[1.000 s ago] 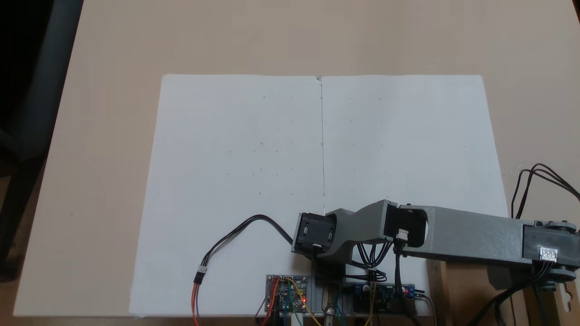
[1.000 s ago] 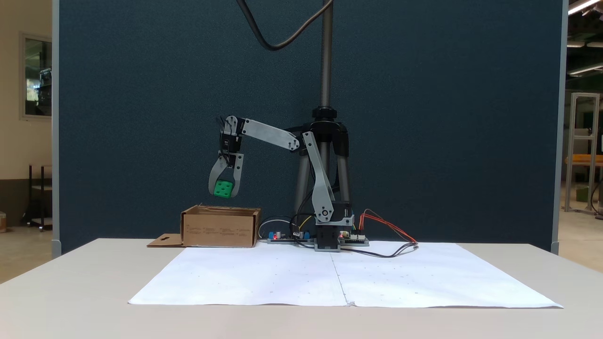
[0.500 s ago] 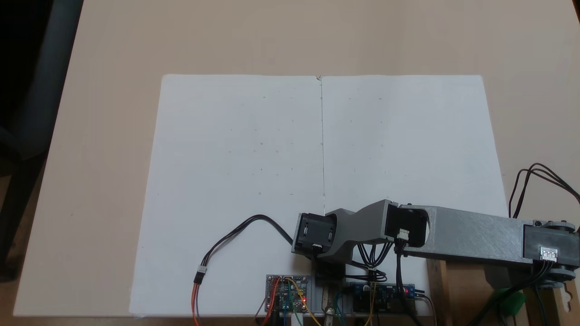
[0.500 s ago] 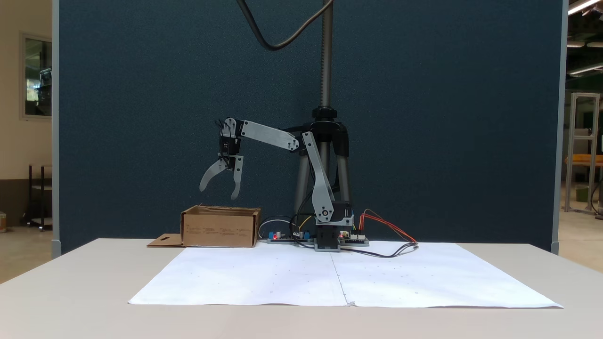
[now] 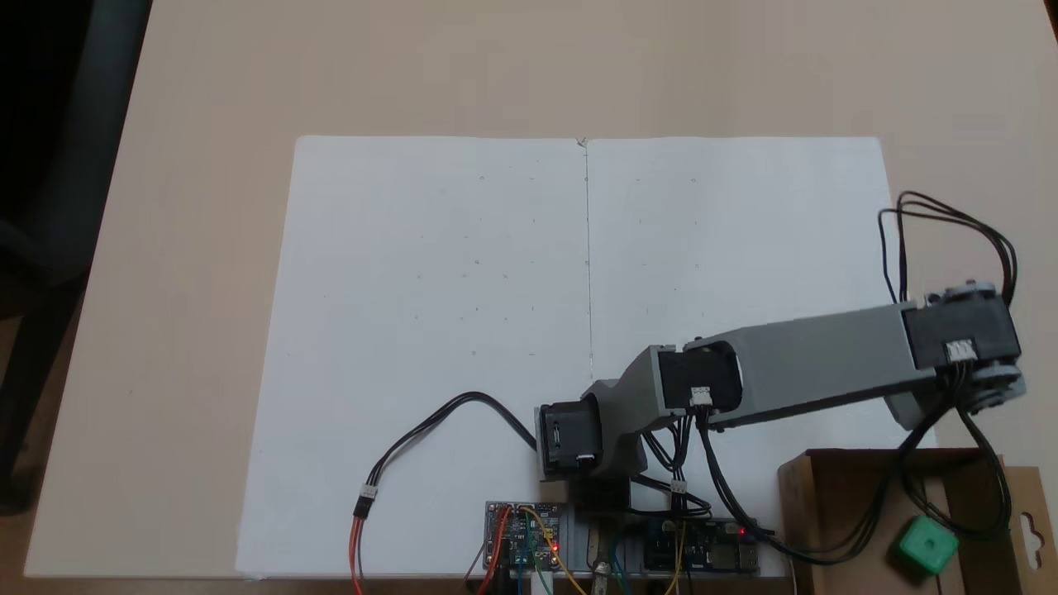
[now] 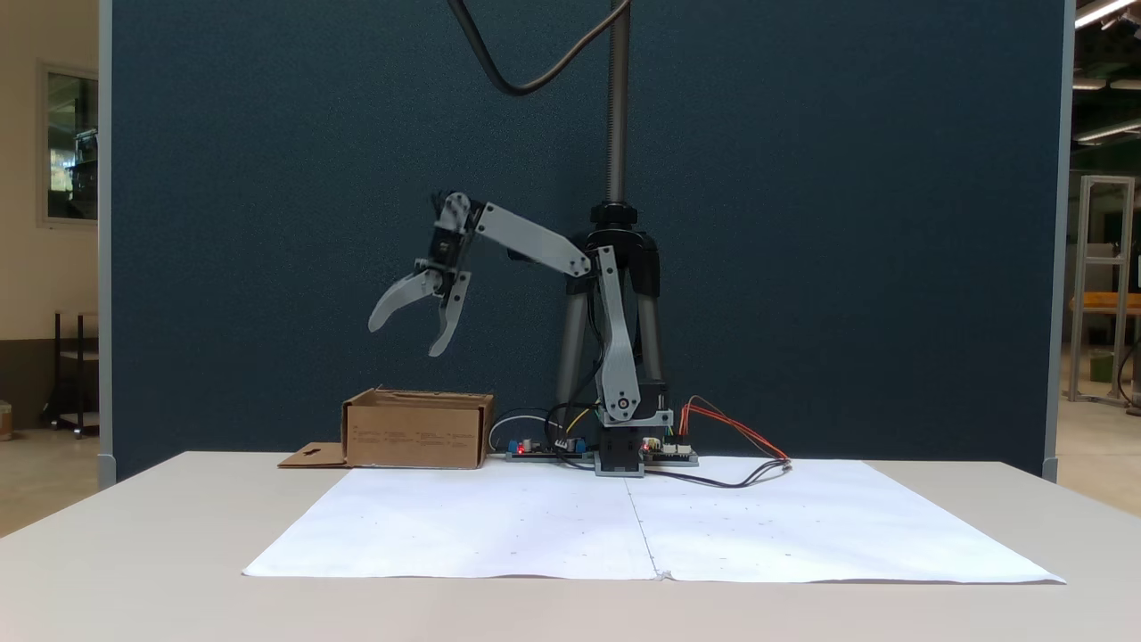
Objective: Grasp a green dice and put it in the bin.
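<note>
The green dice [image 5: 927, 545] is seen lying inside the bin [image 5: 835, 512], on its floor toward the flap side, partly crossed by black cables in the top-down fixed view; a second ago it was held between the jaws above the box, and half a second ago it was only a green blur dropping past the arm. In the side-on fixed view the dice is hidden behind the front wall of the bin [image 6: 417, 435]. The hand [image 6: 406, 337] is open and empty, jaws spread wide, nothing between them. Since the release it has been raised and swung away: it hangs higher above the box than before, tilted outward toward the left of the side-on view, and the forearm [image 5: 814, 364] is angled off the box rim, which it previously covered in the top-down view, so the box interior is now exposed. The bin is unmoved on the worktop [image 6: 134, 526], beside the white paper sheet [image 6: 553, 526], flap with slot [image 6: 312, 456] lying flat at its outer side. The control boards [image 5: 526, 535] and their wiring at the arm base are as before. The placement is judged done: dice at rest in the box, no contact with the hand. What remains is judged to be only a retreat of the arm to a rest pose; little risk is seen, as the hand is well clear of the box walls.
</note>
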You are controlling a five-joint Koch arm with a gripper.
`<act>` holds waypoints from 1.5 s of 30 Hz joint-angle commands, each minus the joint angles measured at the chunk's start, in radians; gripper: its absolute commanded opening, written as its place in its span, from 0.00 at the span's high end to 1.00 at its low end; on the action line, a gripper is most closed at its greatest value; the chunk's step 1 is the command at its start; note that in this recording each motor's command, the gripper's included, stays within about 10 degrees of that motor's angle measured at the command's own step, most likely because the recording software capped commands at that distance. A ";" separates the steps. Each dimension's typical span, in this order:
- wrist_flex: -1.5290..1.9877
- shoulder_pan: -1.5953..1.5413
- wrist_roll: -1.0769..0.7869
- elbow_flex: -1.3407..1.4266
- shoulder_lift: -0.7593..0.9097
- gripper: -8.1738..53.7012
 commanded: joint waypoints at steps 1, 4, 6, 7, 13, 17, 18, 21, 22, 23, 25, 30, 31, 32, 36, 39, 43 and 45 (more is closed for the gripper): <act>0.011 -0.078 0.101 -0.020 0.089 0.17; 0.012 -0.215 0.152 -0.020 0.132 0.17; 0.012 -0.331 0.196 -0.020 0.138 0.17; 0.012 -0.390 0.216 -0.020 0.141 0.17; 0.003 -0.729 0.308 -0.020 0.158 0.17; -0.043 -0.934 0.374 -0.020 0.158 0.17; -0.044 -0.996 0.385 -0.020 0.158 0.17; -0.066 -1.149 0.407 -0.020 0.166 0.17; -0.066 -1.192 0.407 -0.020 0.173 0.17; -0.066 -1.229 0.407 -0.020 0.176 0.17; -0.071 -1.315 0.408 -0.006 0.179 0.17; -0.216 -1.489 0.411 0.118 0.209 0.17; -0.253 -1.509 0.410 0.155 0.219 0.17; -0.304 -1.513 0.410 0.193 0.235 0.17; -0.484 -1.488 0.407 0.457 0.341 0.17; -0.615 -1.448 0.400 0.693 0.425 0.17; -0.784 -1.416 0.399 0.953 0.518 0.17; -0.868 -1.416 0.397 1.034 0.546 0.17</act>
